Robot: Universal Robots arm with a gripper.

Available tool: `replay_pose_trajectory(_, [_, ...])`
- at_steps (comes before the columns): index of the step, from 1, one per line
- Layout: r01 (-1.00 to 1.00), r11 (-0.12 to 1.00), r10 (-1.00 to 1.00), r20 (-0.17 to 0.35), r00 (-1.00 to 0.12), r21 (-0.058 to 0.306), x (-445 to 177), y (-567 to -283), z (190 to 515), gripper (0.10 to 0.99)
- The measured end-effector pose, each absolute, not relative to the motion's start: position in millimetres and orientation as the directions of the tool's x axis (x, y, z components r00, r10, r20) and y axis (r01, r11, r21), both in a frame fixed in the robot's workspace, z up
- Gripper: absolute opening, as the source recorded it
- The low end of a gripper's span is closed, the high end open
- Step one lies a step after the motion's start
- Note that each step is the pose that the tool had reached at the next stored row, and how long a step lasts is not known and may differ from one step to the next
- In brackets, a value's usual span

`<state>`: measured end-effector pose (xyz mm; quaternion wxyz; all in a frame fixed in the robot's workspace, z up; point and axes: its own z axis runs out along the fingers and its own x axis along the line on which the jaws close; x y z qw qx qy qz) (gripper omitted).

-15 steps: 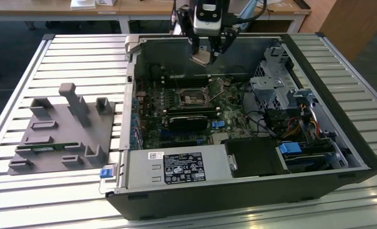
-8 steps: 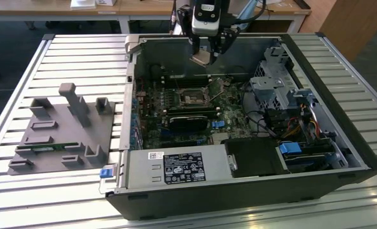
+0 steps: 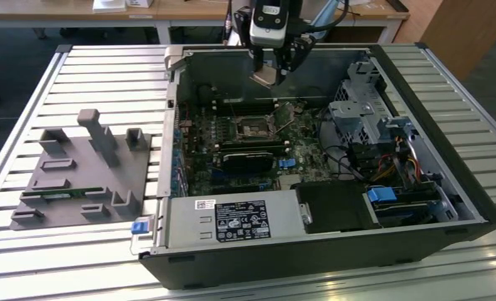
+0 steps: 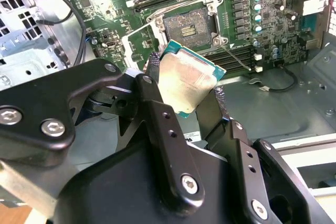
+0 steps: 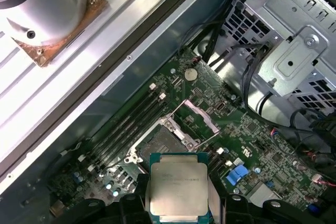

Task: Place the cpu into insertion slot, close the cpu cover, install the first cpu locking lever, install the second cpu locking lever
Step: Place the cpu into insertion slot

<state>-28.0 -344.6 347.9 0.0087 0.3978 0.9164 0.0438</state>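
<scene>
Black pincer (image 4: 186, 78), silver screws (image 4: 190, 183)

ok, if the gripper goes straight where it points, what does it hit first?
Probably the insertion slot or the motherboard right beside it, the cpu in the gripper touching first. Depth is unclear.

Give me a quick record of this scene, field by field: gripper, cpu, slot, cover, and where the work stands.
gripper: gripper shut on the cpu, hanging over the open case
cpu: cpu gripped at two opposite edges, metal top showing, above the board and not touching it
slot: slot empty, dark centre exposed
cover: cover swung open beside the slot
progress: cpu not yet in the slot; cover not closed
</scene>
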Motion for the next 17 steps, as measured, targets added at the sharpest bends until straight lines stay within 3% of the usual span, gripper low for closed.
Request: replay_pose_trajectory(17, [0.780, 0.620, 0.782, 0.019, -0.623, 0.087, -28.2, -344.6, 346.8, 0.529])
